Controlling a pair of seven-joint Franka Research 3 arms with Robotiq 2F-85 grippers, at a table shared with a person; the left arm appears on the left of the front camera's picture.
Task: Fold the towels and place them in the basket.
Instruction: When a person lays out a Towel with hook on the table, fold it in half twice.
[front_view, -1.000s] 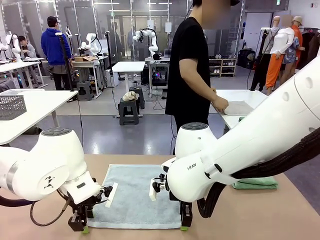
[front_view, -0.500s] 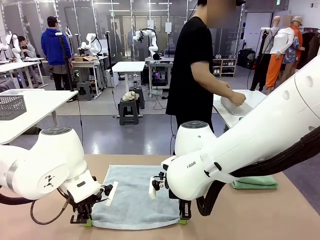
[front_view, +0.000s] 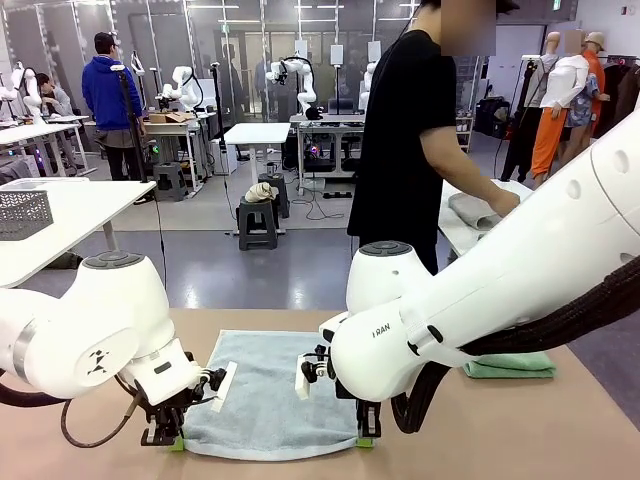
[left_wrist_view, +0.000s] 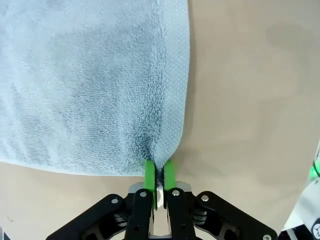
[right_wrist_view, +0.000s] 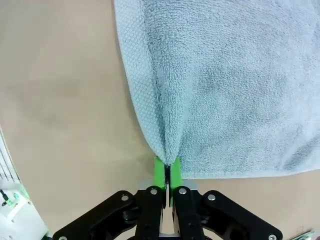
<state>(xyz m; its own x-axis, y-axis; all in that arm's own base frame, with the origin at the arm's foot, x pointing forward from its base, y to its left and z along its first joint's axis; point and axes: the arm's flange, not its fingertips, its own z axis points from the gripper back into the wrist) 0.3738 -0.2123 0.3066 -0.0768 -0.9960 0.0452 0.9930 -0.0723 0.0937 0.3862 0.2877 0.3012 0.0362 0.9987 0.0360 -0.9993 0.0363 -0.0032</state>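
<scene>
A grey-blue towel (front_view: 265, 390) lies flat on the table between the two arms. My left gripper (front_view: 175, 441) is shut on its near left corner, and the left wrist view shows the green pads (left_wrist_view: 149, 175) pinching the towel (left_wrist_view: 90, 80) at its corner. At the near right corner my right gripper (front_view: 365, 439) is shut too, its pads (right_wrist_view: 160, 167) clamped on the cloth (right_wrist_view: 225, 85). A folded mint green towel (front_view: 512, 366) lies at the table's right, behind my right arm. The basket is in view at far left.
A person in a black shirt (front_view: 425, 130) stands beyond the table, turned to a side table, handling a grey cloth (front_view: 478, 211). A pale grey perforated basket (front_view: 22, 213) sits on a white table at far left. Bare tan table surface (front_view: 560, 430) lies to the right.
Both grippers have closed on the towel's near corners, bunching the near edge slightly. The person has shifted right and folded the grey cloth on the side table.
</scene>
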